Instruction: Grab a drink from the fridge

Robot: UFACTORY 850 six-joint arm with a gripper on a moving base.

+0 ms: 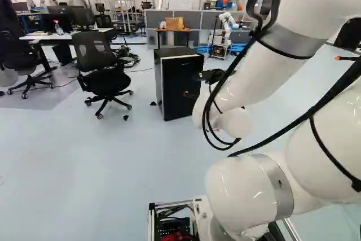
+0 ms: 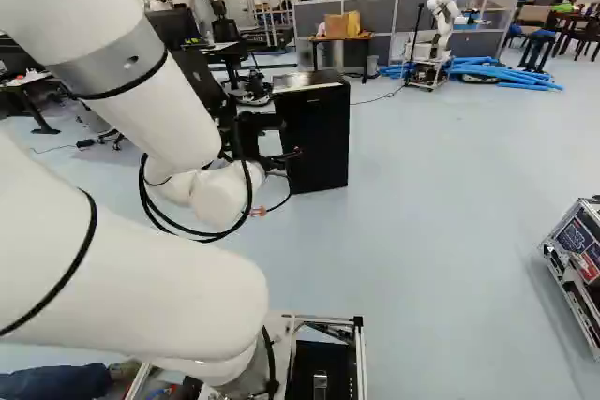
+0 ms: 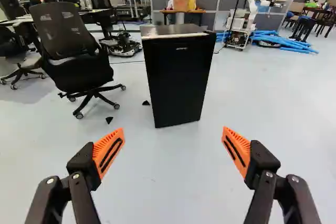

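One shut mini fridge (image 3: 178,80) ahead, gripper (image 3: 172,132) empty

The mini fridge stands upright on the floor (image 3: 278,103); its door seems closed, so the drink cannot be seen. The gripper is well apart from it, with both fingers spread wide and nothing between them. Beside the fridge is an office chair (image 3: 84,72). I think the step in hand is the approach. Next, the base and arm should go nearer, then the gripper must find the door's edge and pull it open.

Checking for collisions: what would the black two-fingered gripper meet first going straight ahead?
Probably the black, box-shaped fridge ahead of the gripper; depth is unclear, so the pale, smooth floor might come first.
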